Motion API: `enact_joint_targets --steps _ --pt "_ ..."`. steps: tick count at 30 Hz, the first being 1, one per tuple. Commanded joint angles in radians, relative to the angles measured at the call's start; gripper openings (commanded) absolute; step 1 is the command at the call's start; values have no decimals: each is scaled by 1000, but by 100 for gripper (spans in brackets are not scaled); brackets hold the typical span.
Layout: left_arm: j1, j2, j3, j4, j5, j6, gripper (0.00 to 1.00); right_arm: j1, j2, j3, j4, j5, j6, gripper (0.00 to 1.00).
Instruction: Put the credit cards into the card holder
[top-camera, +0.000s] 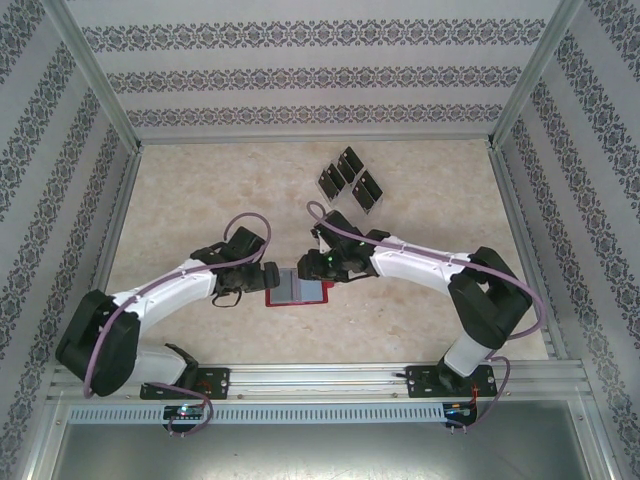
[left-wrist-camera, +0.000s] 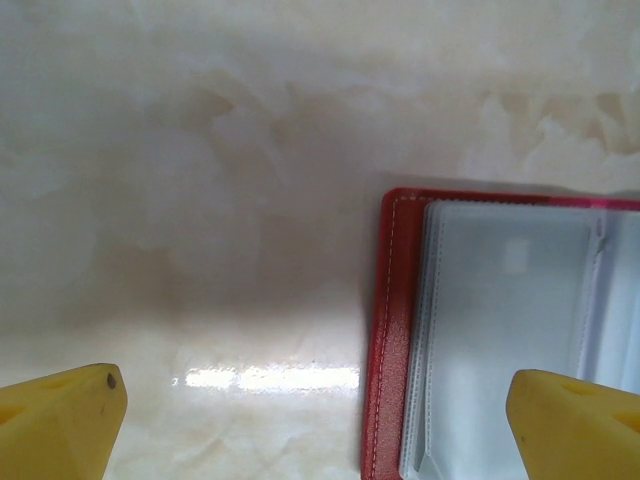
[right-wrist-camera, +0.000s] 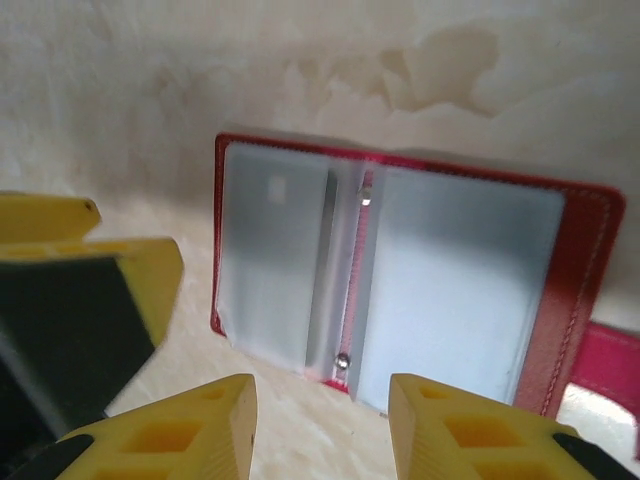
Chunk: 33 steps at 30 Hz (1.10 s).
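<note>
Step in hand: the card holder (top-camera: 297, 288) lies opened flat on the surface (top-camera: 200, 190), between the two arms. No card is in hand and the sleeves look unfilled, so I'd judge loading not yet begun.
Stock: the credit cards (top-camera: 348, 166) stand in a tight group toward the back, well apart from the holder.
Left fingers (left-wrist-camera: 60, 420): spread wide, empty, low at the holder's edge. One tip is over a sleeve corner; I cannot tell whether it touches.
Right fingers (right-wrist-camera: 205, 430): partly apart, nothing between them, poised just over the open sleeves.
Next move, as I judge it: fetch one card, pinch it by its edges and slide it edge-first into a sleeve mouth while the cover is pinned.
Holder: red leather-like cover with pale stitching, frosted clear sleeves, small metal studs at the spine and a pink tab.
Cards: thin, dark rectangles.
Surface: glossy, cream, marbled.
</note>
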Motion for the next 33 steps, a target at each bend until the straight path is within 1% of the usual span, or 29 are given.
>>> enact_joint_targets --steps 1,6,12,20,24,28,33 --pt "-18 32 5 37 -1 18 98 -61 -50 8 -7 41 -35 41" --pt "-26 64 -14 46 -17 16 98 -171 -95 74 -112 110 -128 42" --pt "-28 82 -28 49 -31 10 98 -269 -49 226 -244 264 -290 43" --pt "-28 78 -24 45 -37 8 99 -313 98 439 -304 417 -481 43" --pt "-29 76 -16 42 -38 10 99 -341 173 516 -333 474 -531 43" --pt "-28 73 -13 40 -35 9 99 -363 230 566 -345 482 -556 42" --pt "-28 71 -14 41 -35 9 99 -367 291 620 -367 481 -581 38"
